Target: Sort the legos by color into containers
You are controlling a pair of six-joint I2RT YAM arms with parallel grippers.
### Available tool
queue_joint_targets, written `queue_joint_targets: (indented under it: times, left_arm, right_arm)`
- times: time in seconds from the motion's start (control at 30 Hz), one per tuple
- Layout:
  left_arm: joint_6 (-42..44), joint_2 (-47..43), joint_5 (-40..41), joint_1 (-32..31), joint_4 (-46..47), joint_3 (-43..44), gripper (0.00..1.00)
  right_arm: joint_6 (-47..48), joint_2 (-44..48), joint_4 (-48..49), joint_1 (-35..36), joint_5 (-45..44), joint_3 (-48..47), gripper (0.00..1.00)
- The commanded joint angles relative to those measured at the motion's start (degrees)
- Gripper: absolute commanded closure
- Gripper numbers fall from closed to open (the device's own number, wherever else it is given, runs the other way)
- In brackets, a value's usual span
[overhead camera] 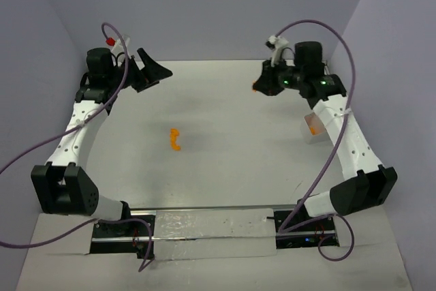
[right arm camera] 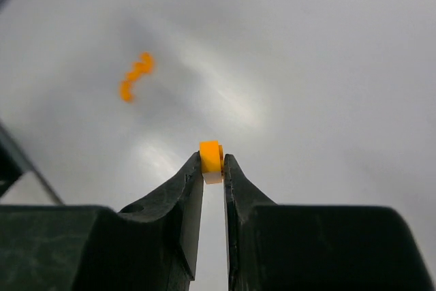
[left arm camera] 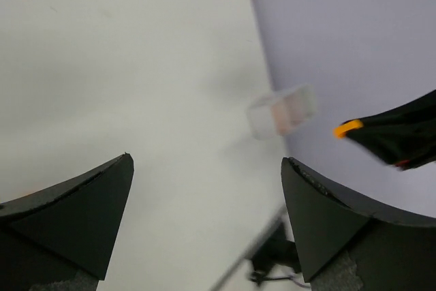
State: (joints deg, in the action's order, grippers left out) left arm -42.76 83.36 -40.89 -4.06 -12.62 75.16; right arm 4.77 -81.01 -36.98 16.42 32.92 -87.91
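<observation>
Plastic as small as the orange lego brick should be light, stiff and slick, so I judge it would twist or pop free if pinched on a corner. Its flat opposite sides are the place to take it. The right gripper has about that hold. Its jaws are closed on the brick at the very tips, and the brick shows just above them in the middle of the right wrist view, held clear of the desk. Seen from overhead, this gripper sits in the upper right of the frame. A few more orange legos lie in a tight cluster on the desk left of centre, well apart from both grippers. The only container I can make out is translucent white with something orange inside. It stands near the right edge of the overhead frame, beside the right arm and lower in the picture than the held brick. The left gripper hangs in the upper left of the overhead frame, its jaws wide apart and holding nothing. No red or green bricks show in any view.
</observation>
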Motion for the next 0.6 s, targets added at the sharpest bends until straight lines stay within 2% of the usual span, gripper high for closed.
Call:
queue_joint_targets:
  times: [0.0,0.03,0.13,0.2,0.37,0.57]
  left_arm:
    - [26.25,-3.53,19.46,-3.40,-12.81,3.28,0.01]
    - [29.88,-3.99,24.92,-4.91,-14.34,3.58,0.01]
    - [36.47,-4.61,33.06,-10.45,-16.28,2.89,0.01]
    - [38.87,-4.88,37.44,-13.15,-17.07,2.26,0.01]
    - [41.35,-5.99,39.89,-13.87,-15.80,-0.70,0.01]
    - [41.79,-3.55,40.19,-13.87,-18.32,0.34,0.01]
  right_arm:
    - [16.58,3.63,-13.00,-9.44,-8.46,4.04,1.00]
    - [20.93,3.83,-15.20,-12.61,-13.00,5.98,1.00]
    - [27.64,1.48,-18.46,-18.93,-22.48,9.69,1.00]
    - [29.50,0.50,-18.39,-21.51,-25.27,11.97,1.00]
    - [29.83,-3.08,-14.79,-24.17,-32.32,14.88,1.00]
    - [27.03,-9.10,-11.88,-24.60,-34.41,13.28,1.00]
